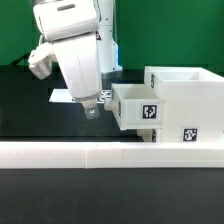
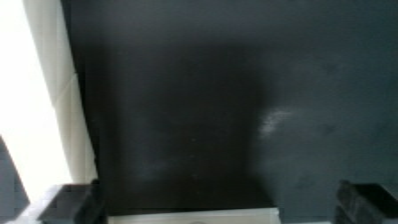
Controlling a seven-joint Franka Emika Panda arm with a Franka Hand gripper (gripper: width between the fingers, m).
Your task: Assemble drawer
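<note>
Beside the gripper, the drawer sticks out of the housing.

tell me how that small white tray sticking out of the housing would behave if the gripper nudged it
The tray looks like rigid plastic, so it should hold its shape. Flat-sided and boxy, it should slide, not roll. It sits partly inside the housing, so a push from the gripper likely drives it further in.
</note>
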